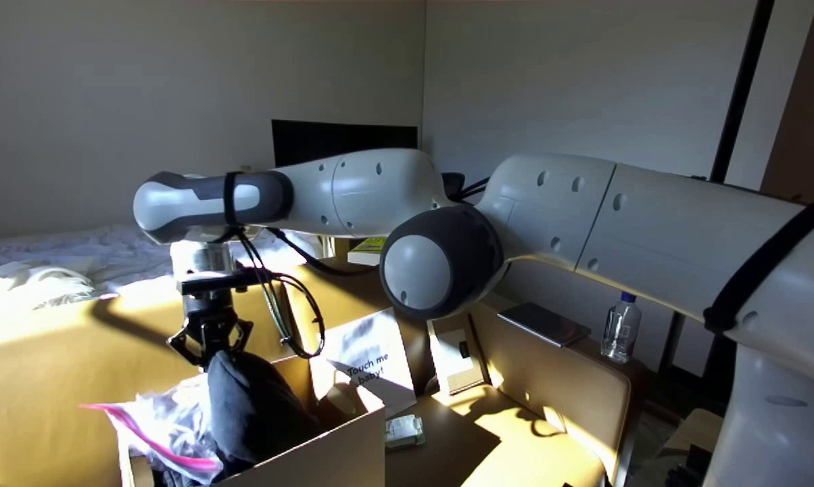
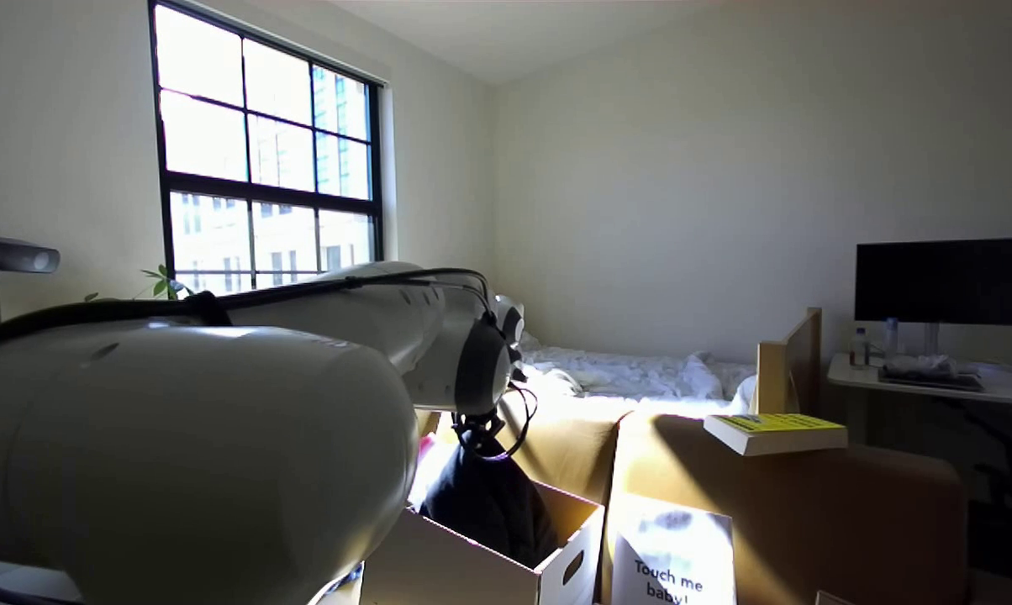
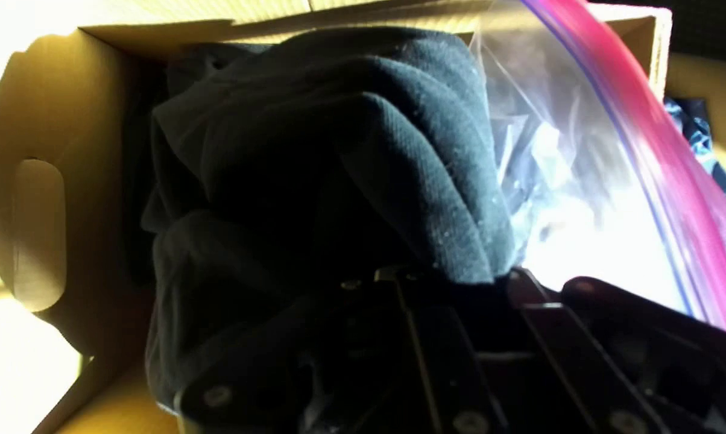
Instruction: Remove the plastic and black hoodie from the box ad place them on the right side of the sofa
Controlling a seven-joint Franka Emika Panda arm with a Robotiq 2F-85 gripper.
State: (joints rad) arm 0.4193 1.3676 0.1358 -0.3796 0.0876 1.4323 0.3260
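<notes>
- End effector: 1 pc., blk, linked fingers, pointing down over box. Clamped on hoodie; cloth drawn up to a peak at the tips in both exterior views. Gap at tips hidden by fabric, width can't be read. Bag just beside the fingers in wrist view; can't tell if touching.
- Hoodie: task item, blk/charcoal, matte, fine-ribbed knit w/ pale specks, thick soft folds. Upper pt. above box rim, lower pt. inside.
- Bag: task item, clear plastic, thin, crinkled, glossy w/ strong glare. Pink zip strip, smooth, curved. In box against hoodie, strip end jutting past rim.
- Box: cardboard, rect., open top, wht outside, brn inside; rounded handhold in end wall.
- Sofa: tan, smooth, leather-look, sunlit in patches; backrest behind box.
- Card: wht, flat, printed "Touch me baby!"; propped near box, by backrest.
- Book: thick, yel. cover, flat on top of backrest.
- Bottle: clear, blue cap, upright on sofa arm.
- Small pack: pale, on seat; contents unclear.
</notes>
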